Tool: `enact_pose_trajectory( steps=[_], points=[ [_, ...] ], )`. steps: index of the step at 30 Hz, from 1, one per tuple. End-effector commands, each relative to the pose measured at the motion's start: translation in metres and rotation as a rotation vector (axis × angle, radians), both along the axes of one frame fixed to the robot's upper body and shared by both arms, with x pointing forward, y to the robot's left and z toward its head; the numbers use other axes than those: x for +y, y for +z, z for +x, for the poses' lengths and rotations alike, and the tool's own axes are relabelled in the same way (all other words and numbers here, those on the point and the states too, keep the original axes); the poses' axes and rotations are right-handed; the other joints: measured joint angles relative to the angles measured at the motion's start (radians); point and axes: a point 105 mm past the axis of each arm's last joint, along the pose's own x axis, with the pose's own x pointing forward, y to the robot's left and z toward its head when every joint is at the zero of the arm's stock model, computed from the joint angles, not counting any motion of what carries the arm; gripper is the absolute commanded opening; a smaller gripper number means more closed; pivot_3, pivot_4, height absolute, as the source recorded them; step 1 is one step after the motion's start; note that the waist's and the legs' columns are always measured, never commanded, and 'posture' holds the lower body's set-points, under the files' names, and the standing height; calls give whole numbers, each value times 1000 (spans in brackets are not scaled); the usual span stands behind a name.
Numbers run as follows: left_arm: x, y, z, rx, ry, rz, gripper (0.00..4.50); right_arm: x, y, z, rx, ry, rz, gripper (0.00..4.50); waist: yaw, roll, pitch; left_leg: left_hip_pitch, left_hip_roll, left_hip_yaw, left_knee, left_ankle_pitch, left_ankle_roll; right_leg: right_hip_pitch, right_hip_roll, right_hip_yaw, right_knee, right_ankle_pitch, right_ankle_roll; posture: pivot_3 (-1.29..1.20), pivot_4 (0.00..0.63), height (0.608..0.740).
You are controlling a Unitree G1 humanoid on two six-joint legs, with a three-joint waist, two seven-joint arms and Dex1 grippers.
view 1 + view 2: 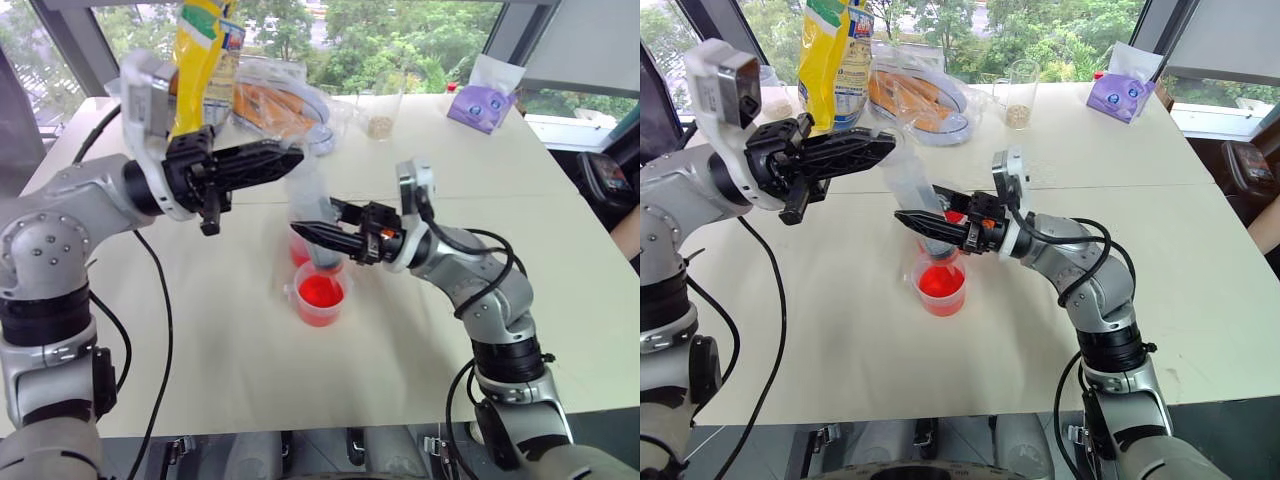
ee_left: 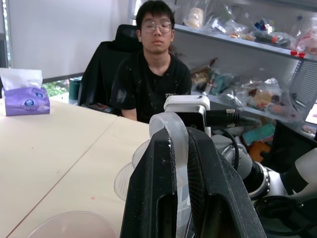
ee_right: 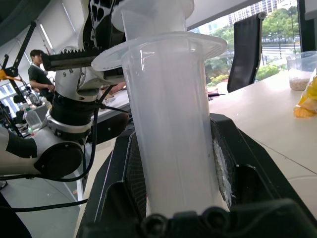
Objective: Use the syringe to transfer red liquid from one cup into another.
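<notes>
Right gripper (image 1: 915, 222) has its jaws clamped around the barrel of the syringe (image 1: 910, 185), and that syringe stands nearly upright, leaning a touch toward eleven o'clock, over the middle of the table (image 1: 1200, 260). Up top, the left gripper (image 1: 883, 146) comes in from nine o'clock with its jaws pinched shut on the plunger end; the left wrist view shows the clear plunger flange squeezed between the black fingers (image 2: 153, 198). From the right wrist camera, the wide clear barrel (image 3: 171, 144) fills the gap between that gripper's fingers, flange flared above. Directly below the syringe sit the two cups: the near cup (image 1: 941, 287), holding bright red liquid (image 1: 939, 282), at six o'clock from the barrel, and the far cup (image 1: 300, 250) just behind it, touching or nearly so, largely hidden by the right gripper. A purple tissue box (image 1: 1121, 97) sits at the table's far one-o'clock corner, and a person (image 2: 153, 74) sits beyond the table
</notes>
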Motion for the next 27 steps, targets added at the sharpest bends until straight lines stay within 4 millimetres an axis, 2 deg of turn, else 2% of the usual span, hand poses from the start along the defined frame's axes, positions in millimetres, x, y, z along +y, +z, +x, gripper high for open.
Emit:
enact_pose_trajectory(
  steps=[1, 11, 16, 19, 26, 27],
  points=[
    [-17, -22, -10, 46, -79, 93, 61, -3, 41, -7, -110, 4, 123, 1438, 0, 0, 0, 0, 0, 0, 0, 0, 0, 0, 0, 0, 0, 0, 0, 0, 150, 740],
    [-18, -30, -13, 66, -90, 114, 61, -4, 54, -8, -110, 8, 155, 1438, 0, 0, 0, 0, 0, 0, 0, 0, 0, 0, 0, 0, 0, 0, 0, 0, 150, 740],
    [-15, -26, -10, 72, -75, 104, 61, -4, 51, -7, -96, 9, 145, 1438, 0, 0, 0, 0, 0, 0, 0, 0, 0, 0, 0, 0, 0, 0, 0, 0, 150, 740],
    [-12, -21, -6, 83, -57, 88, 1137, -3, 46, -7, -77, 10, 138, 1438, 0, 0, 0, 0, 0, 0, 0, 0, 0, 0, 0, 0, 0, 0, 0, 0, 150, 740],
    [2, -11, -4, 44, -3, 66, 4459, -3, 36, -8, -42, 13, 119, 1438, -1, 0, 0, 0, 0, 0, 0, 0, 0, 0, 0, 0, 0, 0, 0, 0, 150, 740],
    [6, -8, -3, 36, 11, 57, 4459, -3, 34, -8, -37, 13, 117, 1438, -3, 0, 0, 0, 0, 0, 0, 0, 0, 0, 0, 0, 0, 0, 0, 0, 150, 740]
  ],
)
